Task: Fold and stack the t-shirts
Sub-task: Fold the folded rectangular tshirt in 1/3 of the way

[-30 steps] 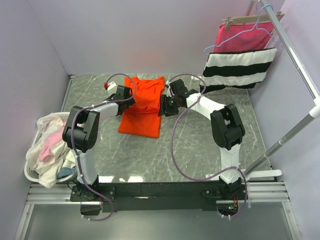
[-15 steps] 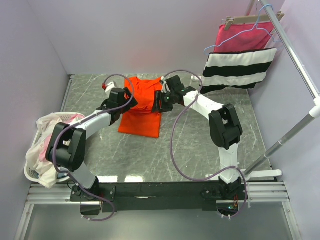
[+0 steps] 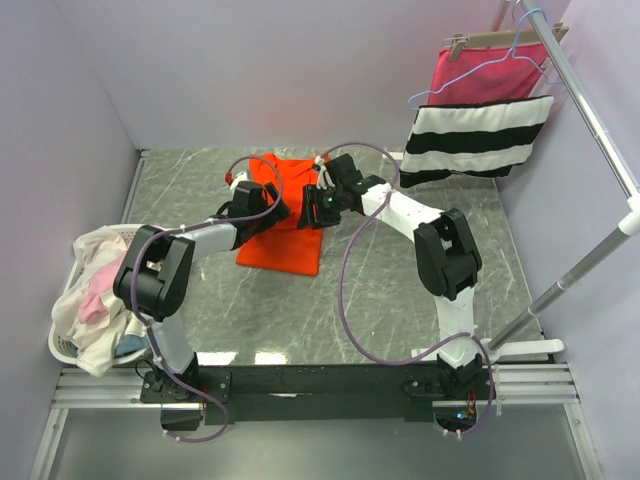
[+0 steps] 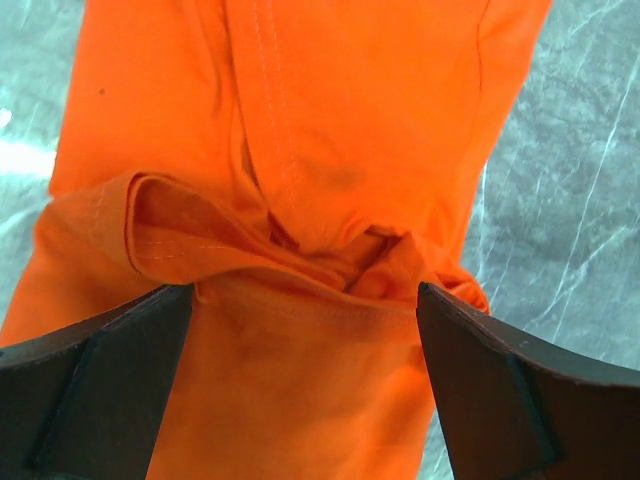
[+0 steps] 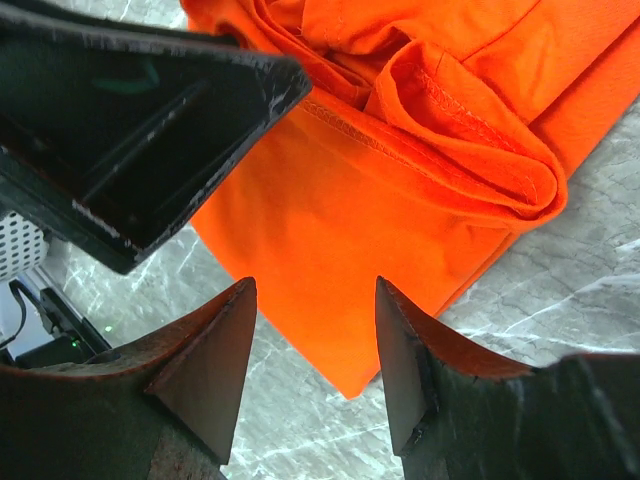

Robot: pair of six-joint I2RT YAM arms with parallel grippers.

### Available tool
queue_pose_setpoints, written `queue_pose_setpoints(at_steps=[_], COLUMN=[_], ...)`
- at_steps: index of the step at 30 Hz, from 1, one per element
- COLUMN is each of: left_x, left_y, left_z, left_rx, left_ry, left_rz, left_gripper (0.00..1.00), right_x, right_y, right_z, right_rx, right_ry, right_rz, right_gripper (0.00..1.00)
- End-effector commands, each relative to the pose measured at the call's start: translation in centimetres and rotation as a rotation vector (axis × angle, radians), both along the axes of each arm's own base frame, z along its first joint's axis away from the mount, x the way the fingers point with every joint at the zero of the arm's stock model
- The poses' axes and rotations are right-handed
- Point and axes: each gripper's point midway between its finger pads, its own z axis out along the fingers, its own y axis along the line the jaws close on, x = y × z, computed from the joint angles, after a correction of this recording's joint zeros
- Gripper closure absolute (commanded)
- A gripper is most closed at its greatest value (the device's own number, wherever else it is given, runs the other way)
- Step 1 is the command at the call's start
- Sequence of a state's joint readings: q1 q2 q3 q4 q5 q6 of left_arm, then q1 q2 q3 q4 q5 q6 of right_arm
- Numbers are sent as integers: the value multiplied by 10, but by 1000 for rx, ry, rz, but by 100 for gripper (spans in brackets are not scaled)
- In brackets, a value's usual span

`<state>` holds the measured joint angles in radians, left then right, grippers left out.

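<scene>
Both arms have closed in since a second ago. The left end effector (image 3: 266, 204) was off the left edge of the orange shirt (image 3: 283, 248) and is now over its left half. The right end effector (image 3: 309, 208) came in a little and sits over the right edge. In the top view they're just beside each other.

The shirt is on the far middle of the desk (image 3: 400, 290), roughly folded into a long strip, with its near end flat and poking out below the two arms.

On my left wrist cam the jaws are spread wide with nothing between them but air, and under the gap there's a bunched-up fold of hem and seam. On the right wrist cam it's the same: jaws apart and nothing gripped, looking down at a rolled edge and the shirt's corner on the marble. I can't tell from any view whether the tips actually touch the cloth.

The cream and pink shirts (image 3: 95, 290) are heaped in the basket (image 3: 62, 348) at the left edge, well away from the orange one. The striped cloth (image 3: 478, 135) hangs on the rail at far right.
</scene>
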<state>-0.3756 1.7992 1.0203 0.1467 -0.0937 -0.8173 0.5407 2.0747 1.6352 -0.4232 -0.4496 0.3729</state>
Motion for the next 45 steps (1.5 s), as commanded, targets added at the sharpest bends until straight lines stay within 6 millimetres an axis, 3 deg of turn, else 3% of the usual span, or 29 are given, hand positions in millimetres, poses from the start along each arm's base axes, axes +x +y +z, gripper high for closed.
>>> queue_pose_setpoints(at_steps=[1,9,18,20,21,23,24,31,34,45], left_x=[27,51,74,69,65,55,51,19,7,-10], left_y=[-15,-9,7,10,10,14,16,23,22,10], left_z=[30,46,37,41,56,61,74,92,89,40], left_rx=[-55,9,58,56,47,44,41,35,23,28], left_ry=[-92,-152,-148,-164,-194,-199,-215,-208,-202,-112], left_rz=[-5,27,64,64,63,64,67,39,24,-1], left_gripper=[1,1,0,1,1,1,1,1,1,1], right_x=[3,2,0,1,0,0,1,3,3,2], right_y=[0,-2,-3,-5,-4,-4,-4,1,1,-1], right_z=[9,3,6,6,6,7,7,1,1,1], right_rx=[5,-1,0,-4,-4,-4,-1,12,11,5], right_ry=[-30,-19,-29,-31,-32,-32,-35,-14,-13,-18], right_rz=[-1,-2,-2,-6,-3,-3,-2,1,2,1], right_gripper=[42,42,42,42,42,42,42,42,42,42])
